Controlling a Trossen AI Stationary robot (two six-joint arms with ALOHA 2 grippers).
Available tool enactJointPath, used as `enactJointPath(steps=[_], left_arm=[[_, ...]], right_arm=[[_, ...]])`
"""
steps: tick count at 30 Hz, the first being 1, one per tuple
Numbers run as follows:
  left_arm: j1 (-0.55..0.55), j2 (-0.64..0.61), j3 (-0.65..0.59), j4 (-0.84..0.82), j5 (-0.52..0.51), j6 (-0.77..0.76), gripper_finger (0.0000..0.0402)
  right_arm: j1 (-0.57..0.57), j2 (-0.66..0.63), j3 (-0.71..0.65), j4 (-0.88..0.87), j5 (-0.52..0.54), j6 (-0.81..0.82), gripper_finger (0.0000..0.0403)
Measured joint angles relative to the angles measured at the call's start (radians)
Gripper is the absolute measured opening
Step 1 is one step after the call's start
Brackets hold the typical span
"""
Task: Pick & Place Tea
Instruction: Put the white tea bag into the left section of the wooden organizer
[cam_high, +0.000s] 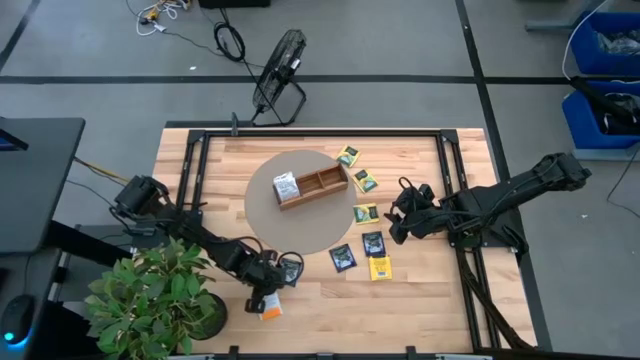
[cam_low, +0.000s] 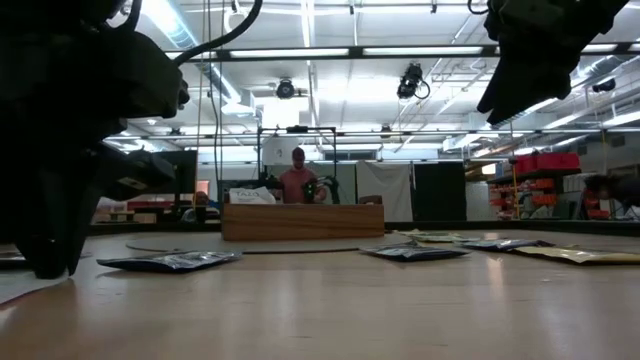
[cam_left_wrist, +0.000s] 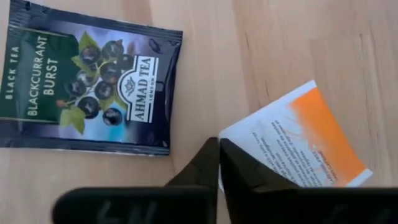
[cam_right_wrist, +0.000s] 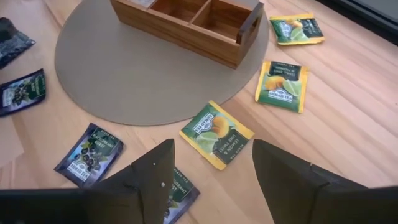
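Note:
A white-and-orange tea packet (cam_left_wrist: 298, 146) lies flat on the wood near the table's front left, beside a dark blackcurrant packet (cam_left_wrist: 87, 84). My left gripper (cam_left_wrist: 219, 144) is shut at the white packet's corner; in the high view the gripper (cam_high: 266, 298) points steeply down. My right gripper (cam_right_wrist: 211, 171) hangs open above a green-yellow packet (cam_right_wrist: 216, 134) at the table's right, touching nothing. Several more packets (cam_high: 372, 243) lie right of the round grey mat (cam_high: 262, 215). The wooden tray (cam_high: 325, 183) rests on that mat, with a white packet (cam_high: 286, 186) in its left compartment. My left gripper meets the white-and-orange packet at one corner (cam_left_wrist: 231, 132), coming from above and pointing steeply down. The two fingers stand closed together there, and one finger (cam_left_wrist: 249, 177) covers the packet's edge. Whether the edge sits between them is hidden by the fingers. The packet lies flat on the table.
A potted plant (cam_high: 150, 300) stands at the front left corner, close to my left arm. A black frame rail (cam_high: 320, 131) runs round the tabletop. A fan (cam_high: 280, 75) sits on the floor beyond the far edge. A person (cam_low: 297, 180) shows far behind the table.

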Motion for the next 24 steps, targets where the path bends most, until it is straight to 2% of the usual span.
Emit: enactJointPath(steps=[5, 13, 19, 24], left_arm=[[0.017, 0.009, 0.0, 0.003, 0.026, -0.013, 0.0004], [0.075, -0.077, 0.0, -0.094, 0.032, -0.034, 0.0002], [0.112, -0.095, 0.075, -0.203, 0.028, 0.022, 0.0001], [0.132, -0.096, 0.144, -0.22, 0.034, 0.078, 0.0001]], right_arm=[[0.0, 0.0, 0.0, -0.001, 0.001, 0.004, 0.0224], [0.0, 0.0, 0.0, -0.005, 0.009, -0.001, 0.0224], [0.0, 0.0, 0.0, -0.01, 0.009, -0.001, 0.0224], [0.0, 0.0, 0.0, -0.009, 0.009, -0.016, 0.0224]])
